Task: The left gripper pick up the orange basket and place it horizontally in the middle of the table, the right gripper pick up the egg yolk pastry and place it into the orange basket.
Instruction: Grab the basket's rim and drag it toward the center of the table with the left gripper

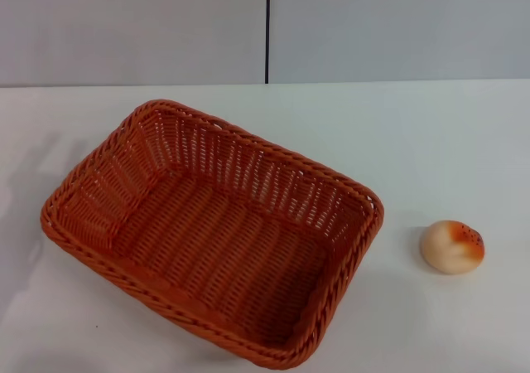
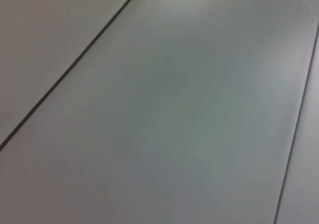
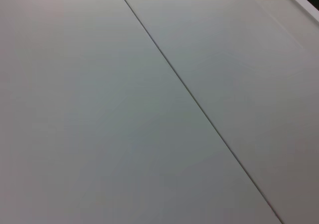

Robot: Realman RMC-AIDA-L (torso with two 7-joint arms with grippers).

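- The orange basket sits on the white worktop in the head view, open side up, filling the centre and the 8 o'clock part of the scene
- It lies at a slant: its long sides run from about 10 o'clock down to about 4 o'clock, so it is not square to the worktop's far edge
- Its braided rim is unbroken all round, and the slatted sides slope down to a woven floor with nothing in it
- The egg yolk pastry rests on the worktop at the basket's 3 o'clock, near its right end but apart from it, with bare white surface between the 2
- The pastry's orange-brown glazed patch faces up and towards 2 o'clock
- A grey panelled wall stands behind the worktop at 12 o'clock, with 1 dark vertical seam
- Neither the left pincer nor the right pincer shows in any view, so I cannot tell whether either is released or clenched
- Both wrist views show only pale flat panels crossed by thin dark seams
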